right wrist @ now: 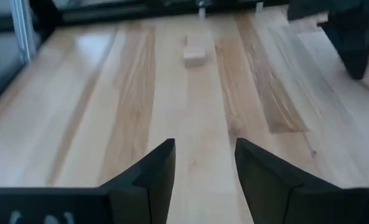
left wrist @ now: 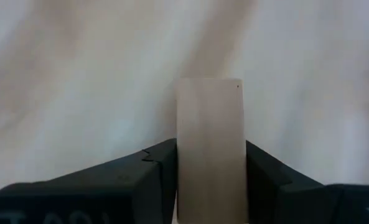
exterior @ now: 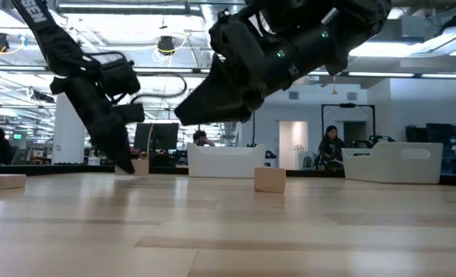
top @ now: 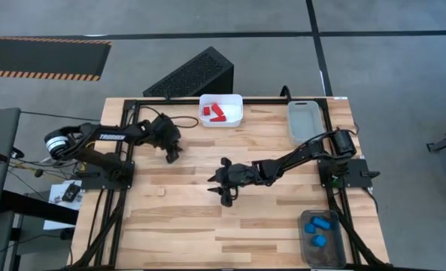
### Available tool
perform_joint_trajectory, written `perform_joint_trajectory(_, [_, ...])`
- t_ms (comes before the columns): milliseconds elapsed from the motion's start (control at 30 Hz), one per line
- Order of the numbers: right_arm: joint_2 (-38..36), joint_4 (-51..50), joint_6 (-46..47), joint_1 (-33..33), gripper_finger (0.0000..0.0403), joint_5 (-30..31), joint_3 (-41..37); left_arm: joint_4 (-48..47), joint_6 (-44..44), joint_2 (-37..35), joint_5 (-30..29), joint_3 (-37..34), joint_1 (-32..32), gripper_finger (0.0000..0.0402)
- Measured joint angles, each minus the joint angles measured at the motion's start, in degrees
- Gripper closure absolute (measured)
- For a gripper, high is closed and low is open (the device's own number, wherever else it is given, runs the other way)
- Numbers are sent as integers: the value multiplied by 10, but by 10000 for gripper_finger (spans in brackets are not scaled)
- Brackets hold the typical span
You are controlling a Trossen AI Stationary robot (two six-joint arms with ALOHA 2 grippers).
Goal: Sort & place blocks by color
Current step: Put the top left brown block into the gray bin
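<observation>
Left wrist view shows us the left gripper [left wrist: 210, 180] with its fingers [left wrist: 153, 171] clamped on both sides of a pale natural-wood block [left wrist: 210, 149], which stands up between them above the worktop [left wrist: 78, 93]. In the high view that gripper [top: 173, 154] sits left of centre, below the white bin [top: 238, 113] holding the red blocks [top: 216, 113]. We judge the grip shallow, so the block could pivot or slip out on the lift if the fingers catch only its lower part.

The right gripper [top: 224, 183] hangs near the middle of the high view, its fingers [right wrist: 156, 168] parted and empty, with a second wood block [right wrist: 195, 56] lying well ahead of it in its wrist view; that same block lies lower left of centre. If both arms move toward the centre together, we risk a clash, as they are near each other.

The blue blocks [top: 317, 224] sit in the grey bin [top: 307, 252] at lower right; the clear bin [top: 304, 120] at upper right looks empty. Dropping wood into the nearer white bin would spoil the sort.
</observation>
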Motion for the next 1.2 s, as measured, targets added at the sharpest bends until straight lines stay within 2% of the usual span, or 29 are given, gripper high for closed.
perform_joint_trajectory(167, [0, -38, -98, 0, 209, 7, 1, -7, -5, -47, 105, 0, -56, 288])
perform_joint_trajectory(267, [0, -63, -161, 5, 204, 46, 19, -1, -14, -74, 165, 0, -94, 286])
perform_joint_trajectory(467, [-1, -83, -386, 29, 187, 131, 51, 21, -51, -92, 236, 0, -159, 288])
perform_joint_trajectory(567, [-1, -81, -470, 38, 176, 153, 64, 50, -69, -92, 237, 0, -190, 284])
perform_joint_trajectory(633, [-1, -82, -493, 38, 167, 156, 71, 71, -77, -92, 236, 0, -207, 284])
perform_joint_trajectory(900, [-1, -81, -497, 28, 139, 156, 97, 141, -98, -92, 214, 0, -251, 282])
perform_joint_trajectory(1200, [0, -82, -496, 30, 137, 148, 119, 172, -95, -92, 197, 1, -282, 281])
